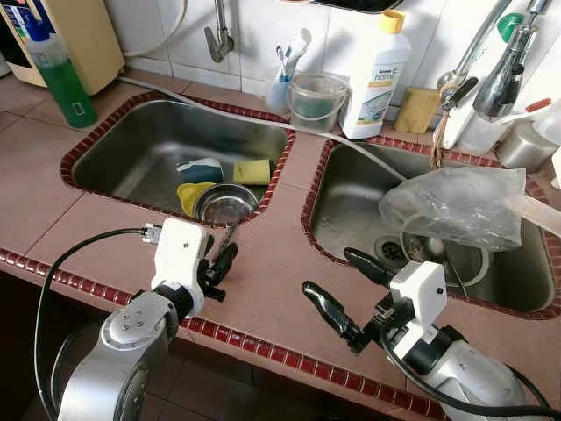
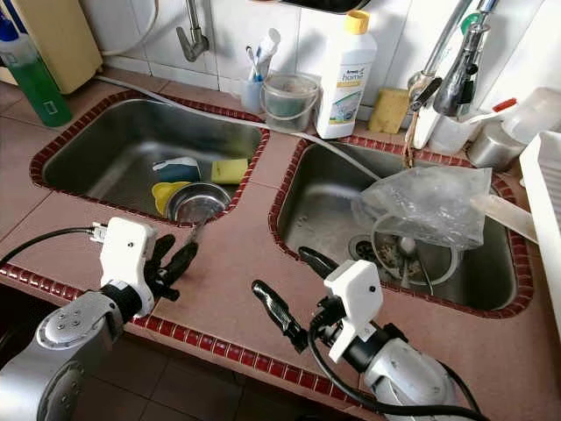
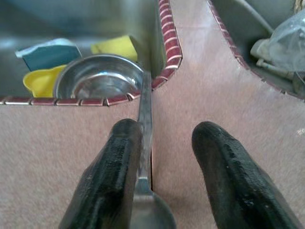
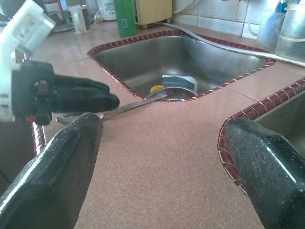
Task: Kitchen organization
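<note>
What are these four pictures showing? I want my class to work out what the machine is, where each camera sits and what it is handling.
A humanoid robot stands at a tiled kitchen counter with two sinks. Two pictures come from its head, looking down; two from cameras on its wrists. The left end effector has its open black fingers around a metal spoon lying on the counter, its handle reaching toward a steel bowl in the left sink. The right end effector hovers open, holding nothing. A plastic bag lies over the right sink.
</note>
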`<state>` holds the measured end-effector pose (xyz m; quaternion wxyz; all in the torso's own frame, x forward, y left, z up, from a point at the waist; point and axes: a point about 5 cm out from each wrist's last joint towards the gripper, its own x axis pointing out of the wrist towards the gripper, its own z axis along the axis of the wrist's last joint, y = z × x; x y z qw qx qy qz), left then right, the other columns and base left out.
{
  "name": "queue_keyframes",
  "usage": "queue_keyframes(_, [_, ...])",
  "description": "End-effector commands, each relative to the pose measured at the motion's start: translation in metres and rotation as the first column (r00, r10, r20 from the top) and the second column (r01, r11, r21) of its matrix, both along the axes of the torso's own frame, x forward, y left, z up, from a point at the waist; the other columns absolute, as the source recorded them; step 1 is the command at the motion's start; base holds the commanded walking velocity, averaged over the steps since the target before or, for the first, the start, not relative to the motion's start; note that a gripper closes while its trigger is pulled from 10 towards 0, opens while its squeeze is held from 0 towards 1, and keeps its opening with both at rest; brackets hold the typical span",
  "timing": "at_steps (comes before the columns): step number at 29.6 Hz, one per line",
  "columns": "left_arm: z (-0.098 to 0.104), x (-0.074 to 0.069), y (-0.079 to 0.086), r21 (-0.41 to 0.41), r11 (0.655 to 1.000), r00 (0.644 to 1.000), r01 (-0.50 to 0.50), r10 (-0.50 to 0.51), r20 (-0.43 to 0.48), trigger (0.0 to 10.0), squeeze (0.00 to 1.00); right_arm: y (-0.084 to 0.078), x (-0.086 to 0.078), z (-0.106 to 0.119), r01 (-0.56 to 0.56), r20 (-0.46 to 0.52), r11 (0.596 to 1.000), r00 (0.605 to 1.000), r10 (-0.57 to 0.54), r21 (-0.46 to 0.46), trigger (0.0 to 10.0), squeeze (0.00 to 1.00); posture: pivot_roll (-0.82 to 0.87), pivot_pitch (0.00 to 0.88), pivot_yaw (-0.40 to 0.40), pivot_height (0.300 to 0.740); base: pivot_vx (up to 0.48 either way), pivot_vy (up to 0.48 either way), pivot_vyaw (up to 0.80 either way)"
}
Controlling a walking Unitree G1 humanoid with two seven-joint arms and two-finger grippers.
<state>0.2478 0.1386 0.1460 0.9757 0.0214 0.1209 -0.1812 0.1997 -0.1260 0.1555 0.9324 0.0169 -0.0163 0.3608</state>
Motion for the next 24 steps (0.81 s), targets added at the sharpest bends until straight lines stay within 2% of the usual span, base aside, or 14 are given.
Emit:
queue_keyframes(1, [-0.003, 0.001, -0.003, 0.018, 1.000, 1.000, 0.009, -0.009, -0.004, 10.0, 1.00, 0.001, -0.001, 0.001, -0.008, -0.002, 1.000, 1.000, 0.008, 0.005, 10.0, 0.00, -0.13, 0.148, -0.011, 0.740, 0.000, 0.000, 0.00])
queue_keyframes(10, [-0.002, 0.020, -0.010, -0.006, 1.000, 1.000, 0.006, -0.006, 0.013, 10.0, 1.00, 0.002, -0.006, 0.003, 0.007, -0.002, 1.000, 1.000, -0.007, 0.013, 10.0, 0.00, -0.16, 0.155, -0.005, 0.740, 0.000, 0.000, 0.00])
queue_keyframes(15, [-0.003, 0.022, -0.011, 0.004, 1.000, 1.000, 0.016, -0.016, 0.019, 10.0, 1.00, 0.001, -0.007, 0.003, 0.016, -0.003, 1.000, 1.000, -0.016, 0.012, 10.0, 0.00, -0.17, 0.157, -0.002, 0.740, 0.000, 0.000, 0.00])
queue_keyframes(18, [-0.005, 0.021, -0.007, 0.010, 1.000, 1.000, 0.018, -0.018, 0.000, 10.0, 1.00, 0.000, -0.008, 0.003, 0.024, -0.004, 1.000, 1.000, -0.024, 0.011, 10.0, 0.00, -0.17, 0.159, -0.001, 0.740, 0.000, 0.000, 0.00])
queue_keyframes(22, [-0.015, 0.021, 0.004, 0.034, 0.998, 0.998, -0.046, 0.047, -0.046, 10.0, 1.00, -0.001, -0.010, 0.003, 0.026, -0.009, 1.000, 1.000, -0.026, 0.012, 10.0, 0.00, -0.17, 0.163, -0.002, 0.740, 0.000, 0.000, 0.00])
queue_keyframes(23, [-0.017, 0.021, 0.007, 0.032, 0.997, 0.996, -0.069, 0.071, -0.060, 10.0, 0.08, -0.001, -0.010, 0.003, 0.026, -0.011, 1.000, 1.000, -0.025, 0.012, 10.0, 0.00, -0.17, 0.164, -0.004, 0.740, 0.000, 0.000, 0.00])
queue_keyframes(24, [-0.018, 0.021, 0.009, 0.031, 0.996, 0.994, -0.082, 0.084, -0.069, 10.0, 0.08, -0.001, -0.010, 0.003, 0.025, -0.011, 1.000, 1.000, -0.025, 0.012, 10.0, 0.00, -0.17, 0.165, -0.005, 0.740, 0.000, 0.000, 0.00])
